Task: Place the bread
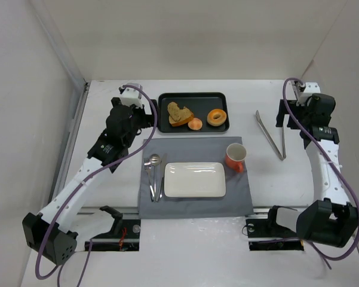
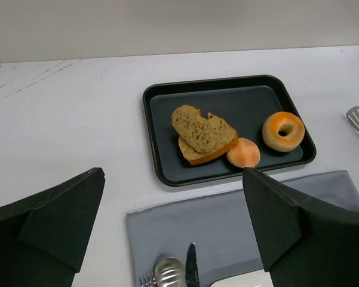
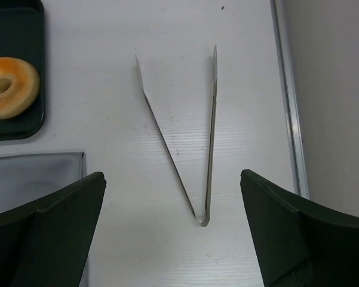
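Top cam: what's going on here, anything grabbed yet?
Nothing is held yet. The small round orange-tan bun sits on the black tray beside the toast slices and glazed ring donut. The open left gripper hovers near that tray; the open right gripper hangs over the metal tongs. The white rectangular plate on the grey mat is bare.

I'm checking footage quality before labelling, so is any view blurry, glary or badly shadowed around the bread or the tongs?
Top external: even, soft light, no glare, the bread clear on the black tray. Left wrist: the bread in sharp focus, the tray only mildly shiny. Right wrist: the tongs crisp, with a thin shadow along them and no strong glare.
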Motion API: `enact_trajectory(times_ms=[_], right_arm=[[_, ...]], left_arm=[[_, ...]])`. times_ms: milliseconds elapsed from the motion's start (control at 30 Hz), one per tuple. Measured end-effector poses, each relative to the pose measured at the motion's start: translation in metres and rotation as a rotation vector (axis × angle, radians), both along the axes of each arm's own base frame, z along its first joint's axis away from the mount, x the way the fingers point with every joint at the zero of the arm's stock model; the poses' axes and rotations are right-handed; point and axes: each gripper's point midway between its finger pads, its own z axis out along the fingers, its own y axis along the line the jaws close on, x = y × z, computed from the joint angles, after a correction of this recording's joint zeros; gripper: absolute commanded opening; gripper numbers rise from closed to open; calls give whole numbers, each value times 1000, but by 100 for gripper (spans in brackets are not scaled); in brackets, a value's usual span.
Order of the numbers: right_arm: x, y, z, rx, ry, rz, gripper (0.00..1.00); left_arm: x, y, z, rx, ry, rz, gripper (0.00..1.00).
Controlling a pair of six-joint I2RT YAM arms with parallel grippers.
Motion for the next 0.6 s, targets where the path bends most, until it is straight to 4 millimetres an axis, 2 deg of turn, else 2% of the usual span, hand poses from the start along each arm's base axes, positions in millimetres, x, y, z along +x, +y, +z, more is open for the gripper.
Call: enact_trajectory(times_ms=[233, 333, 433, 600], right_arm=[[-12, 13, 8, -40, -42, 107, 100], [-13, 17, 2, -63, -27, 187, 100], [-12, 19, -20, -47, 42, 280, 100], [-15, 10, -67, -7, 177, 366, 100]], left_arm=[[0, 0, 0, -1, 0, -1, 100], [-1, -1, 1, -3, -1, -4, 100], [-2, -1, 3, -6, -6, -8, 100], [-5, -1, 8, -15, -19, -19, 100]])
